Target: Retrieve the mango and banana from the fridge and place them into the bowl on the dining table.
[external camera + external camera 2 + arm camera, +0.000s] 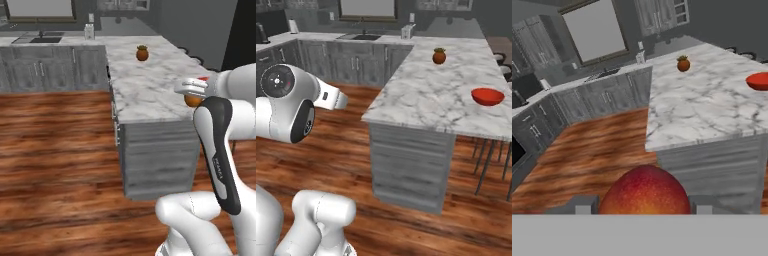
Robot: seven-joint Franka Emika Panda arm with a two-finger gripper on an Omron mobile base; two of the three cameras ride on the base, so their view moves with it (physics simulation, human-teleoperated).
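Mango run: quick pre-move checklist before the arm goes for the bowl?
1. Mango sits between the fingers, hand view: ok.
2. Gripper closed firmly on it: ok.
3. Bowl upright and empty on the dining table: ok.
4. Path over the marble to the bowl free; the round orange-brown thing stands far back: ok.
5. Gripper above the bowl: not ok, it is short of it.
6. Banana in the bowl: not ok.
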